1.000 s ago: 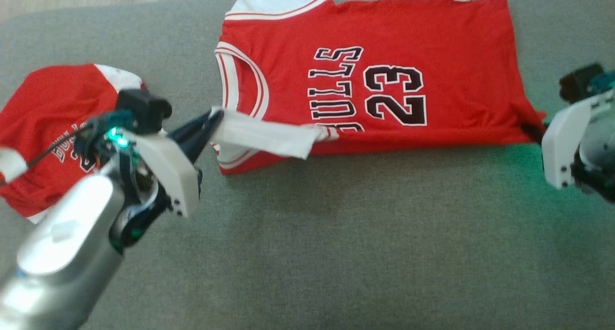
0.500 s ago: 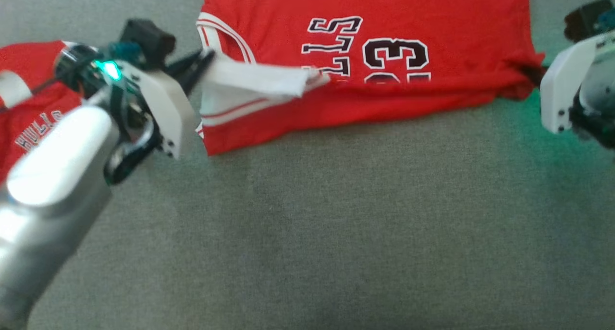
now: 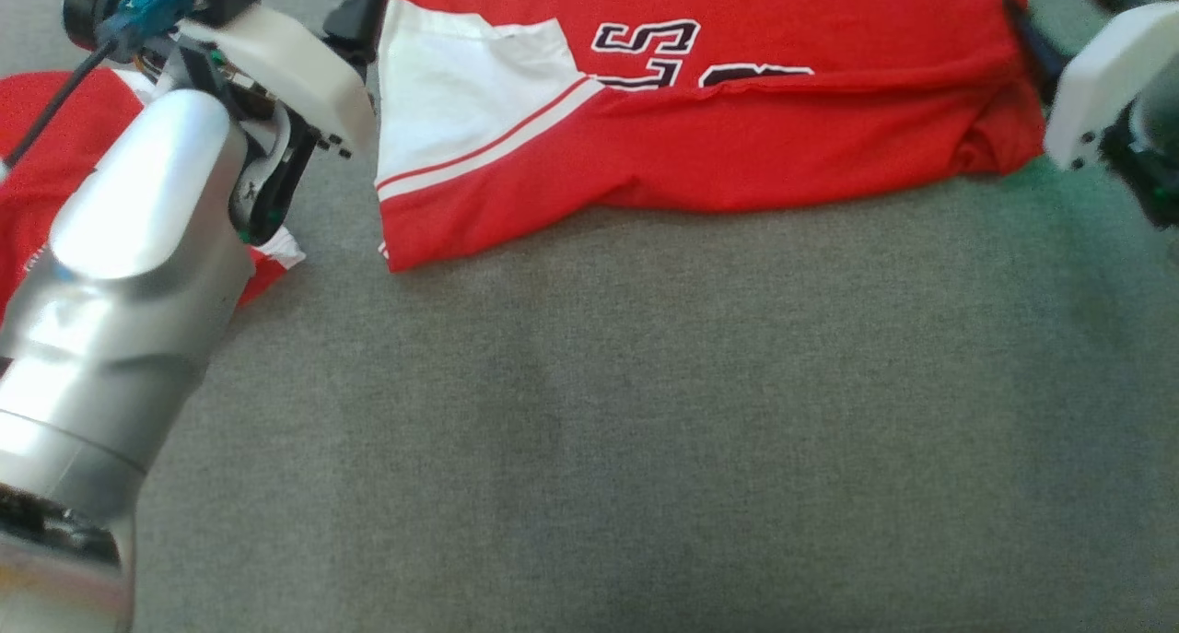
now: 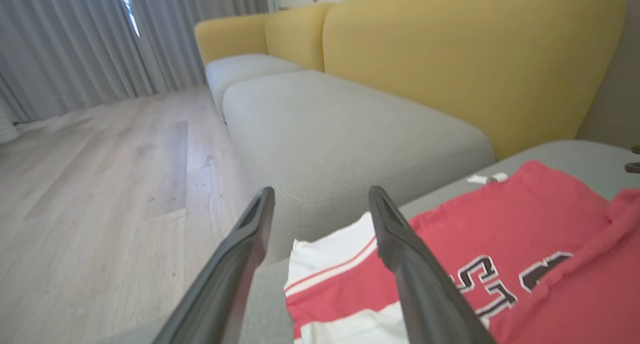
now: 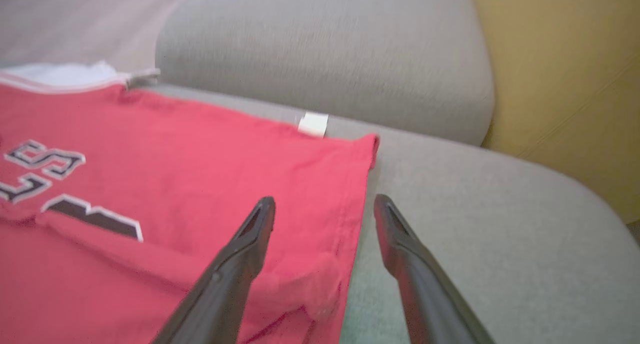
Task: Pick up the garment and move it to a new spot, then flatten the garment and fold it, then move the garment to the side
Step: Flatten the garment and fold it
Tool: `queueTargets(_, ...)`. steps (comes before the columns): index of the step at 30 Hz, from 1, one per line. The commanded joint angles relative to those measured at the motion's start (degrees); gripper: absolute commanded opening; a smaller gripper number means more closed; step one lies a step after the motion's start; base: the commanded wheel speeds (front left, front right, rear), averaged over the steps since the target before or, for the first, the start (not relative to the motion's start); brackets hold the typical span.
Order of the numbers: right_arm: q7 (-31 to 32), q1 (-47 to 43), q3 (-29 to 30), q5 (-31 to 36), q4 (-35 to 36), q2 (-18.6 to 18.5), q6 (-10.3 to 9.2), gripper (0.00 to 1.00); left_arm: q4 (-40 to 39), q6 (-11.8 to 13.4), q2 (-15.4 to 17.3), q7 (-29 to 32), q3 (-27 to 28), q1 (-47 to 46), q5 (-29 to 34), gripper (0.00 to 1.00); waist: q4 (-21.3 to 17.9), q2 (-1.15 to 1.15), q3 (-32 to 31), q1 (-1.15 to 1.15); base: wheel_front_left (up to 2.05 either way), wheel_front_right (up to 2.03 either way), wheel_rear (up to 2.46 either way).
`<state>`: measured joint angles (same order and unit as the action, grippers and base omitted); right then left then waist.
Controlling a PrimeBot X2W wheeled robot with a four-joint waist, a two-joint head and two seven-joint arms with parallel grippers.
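The garment (image 3: 737, 145), a red jersey with white trim and black lettering, lies on the grey cushion (image 3: 645, 430) with its near part folded over the lettering. My left gripper (image 3: 355, 16) hangs open by the white shoulder panel at the jersey's left end. The left wrist view shows its fingers (image 4: 321, 191) apart above the garment (image 4: 500, 244), holding nothing. My right gripper (image 3: 1059, 11) is open at the jersey's right end. In the right wrist view it (image 5: 325, 200) straddles the hem edge of the garment (image 5: 175, 184) from above, empty.
A second red jersey (image 3: 55, 145) lies crumpled at the left, partly under my left arm. Beyond the cushion are a grey sofa seat (image 4: 325, 123), a yellow backrest (image 4: 450, 58) and wooden floor (image 4: 100, 184). A white tag (image 5: 313, 123) sticks out at the jersey's far edge.
Both grippers have opened and let go of the jersey; the white shoulder panel now lies flat over the fold. The camera has tipped, shifting the whole picture.
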<state>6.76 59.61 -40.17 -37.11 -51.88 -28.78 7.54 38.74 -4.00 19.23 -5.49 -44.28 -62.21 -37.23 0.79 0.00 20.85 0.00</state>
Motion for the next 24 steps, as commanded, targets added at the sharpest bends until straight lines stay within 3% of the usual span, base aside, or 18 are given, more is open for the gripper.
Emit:
queueTargets(1,-4.0,0.7,1.3,0.5,0.7,-0.2,-0.05,1.00,-0.6,0.6,1.4,-2.9,3.2,-2.6,-0.2,1.00,0.2,0.00,-1.1,0.00,0.00,0.00,0.00)
queueTargets(6,-19.1,-2.0,6.0,3.0,0.3,0.5,-0.05,1.00,-1.4,2.5,-0.3,-8.9,7.3,1.1,-1.8,1.00,0.2,0.00,-4.5,0.00,0.00,0.00,0.00)
queueTargets(10,-21.6,-5.1,11.2,5.3,1.9,1.0,-0.05,1.00,-6.0,4.3,-1.1,-9.4,11.9,5.9,-2.2,1.00,0.1,0.00,-6.7,0.00,0.00,0.00,0.00)
queueTargets(14,-21.7,-13.2,22.9,11.4,11.6,2.7,-0.05,1.00,-15.5,6.9,-3.2,-9.5,20.4,15.9,-0.2,1.00,0.0,0.00,-9.0,0.00,0.00,0.00,0.00)
queueTargets(18,-21.7,-25.3,32.8,18.5,21.1,7.0,-0.05,1.00,-21.8,6.9,-5.9,-9.5,25.6,26.7,3.6,1.00,0.1,0.00,-11.6,0.00,0.00,0.00,0.00)
queueTargets(24,-21.8,-38.5,38.6,24.6,27.3,13.2,-0.05,1.00,-23.6,5.4,-9.9,-9.5,29.1,38.4,9.1,1.00,0.0,0.00,-14.2,0.00,0.00,0.00,0.00)
